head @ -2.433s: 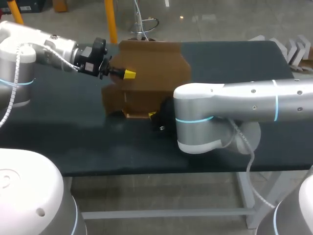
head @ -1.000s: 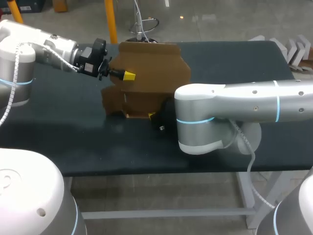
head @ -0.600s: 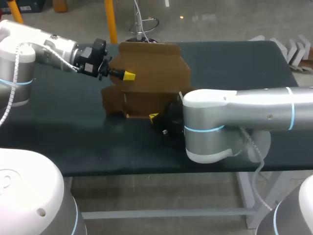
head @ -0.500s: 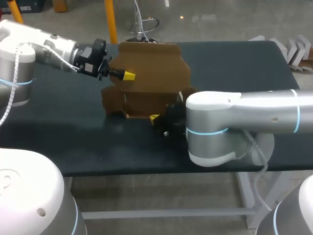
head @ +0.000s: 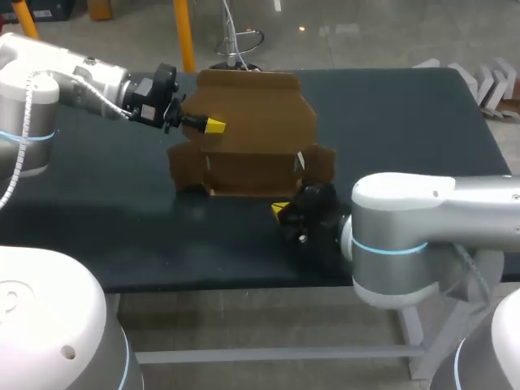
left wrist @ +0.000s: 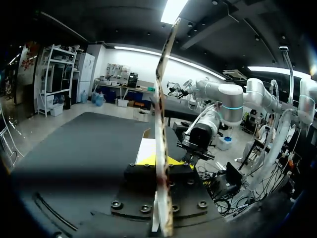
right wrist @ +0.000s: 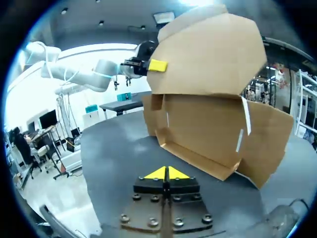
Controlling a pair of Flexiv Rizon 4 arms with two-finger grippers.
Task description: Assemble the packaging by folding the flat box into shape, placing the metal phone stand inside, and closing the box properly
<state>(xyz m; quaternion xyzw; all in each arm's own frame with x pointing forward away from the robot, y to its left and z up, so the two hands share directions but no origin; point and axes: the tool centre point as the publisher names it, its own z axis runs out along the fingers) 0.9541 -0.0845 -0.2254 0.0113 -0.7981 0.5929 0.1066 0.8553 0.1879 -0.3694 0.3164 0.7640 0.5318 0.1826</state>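
Head view: the brown cardboard box (head: 252, 114) stands half-folded on the dark table (head: 97, 211), toward the far middle. Its tall back panel (head: 260, 97) rises above a low front wall (head: 244, 175), and a side flap (head: 321, 162) sticks out at the box's right end. The left arm (head: 73, 77) comes in from the left. The left gripper (head: 210, 124) is clamped on the back panel's left edge, 1 yellow tip showing on the near face. The right arm (head: 422, 219) comes in from the right, low over the table's near edge. The right gripper (head: 280, 211) sits just in front of the box's right front corner, apart from the cardboard, with both yellow tips visible from here.

Left wrist view: the back panel (left wrist: 163, 74) is seen edge-on, a thin strip running straight up between the left gripper's (left wrist: 161, 159) 2 yellow tips. Both fingers press on it, 1 from each side. The table (left wrist: 74, 144) stretches out beyond.

Right wrist view: the right gripper (right wrist: 166, 173) has its 2 yellow tips pressed together with nothing between them. The box (right wrist: 203, 124) stands ahead of it on the table (right wrist: 114, 148), near but not touching. Its front wall (right wrist: 193, 158) faces the gripper, the back panel (right wrist: 213, 54) leans over above, and the side flap (right wrist: 265, 144) hangs off the end. The left gripper (right wrist: 156, 65) grips the back panel's left edge.
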